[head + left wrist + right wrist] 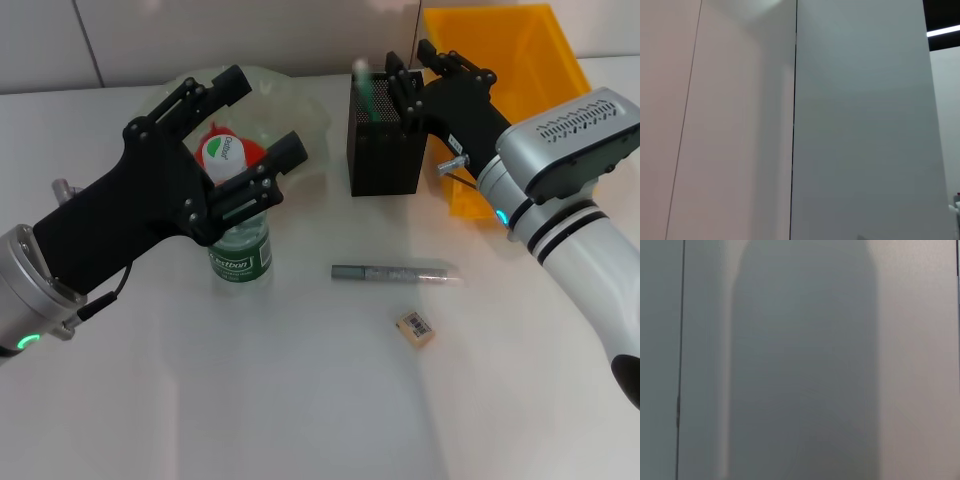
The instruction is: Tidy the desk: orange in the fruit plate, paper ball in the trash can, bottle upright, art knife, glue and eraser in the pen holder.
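Standing upright on the worktop [300, 400], the bottle [238, 235] looks already righted: its white cap points up and its green label sits just in front of the fruit plate [300, 105], well to the left of the pen holder [385, 140]. The left end effector [245, 150] spreads wide around the bottle's cap and neck, one finger behind and one in front, with no clear contact visible, so it seems to be letting go rather than gripping. A red-orange shape behind the cap, inside the fruit plate, is probably the orange [215, 135], though the arm hides most of it. The right end effector [420, 85] hovers over the pen holder's open top, at its edge nearest the trash can [520, 60]; whether its fingers are spread or closed on anything cannot be told. A pale-tipped green stick already stands in the pen holder, perhaps the glue. No paper ball shows on the worktop, and the inside of the trash can is only partly visible. Left to do, by the look of it: the grey art knife [395, 272] lying flat in front of the pen holder, and the eraser [415, 328] just nearer the robot than the knife, both untouched. The wrist views show only blank wall.
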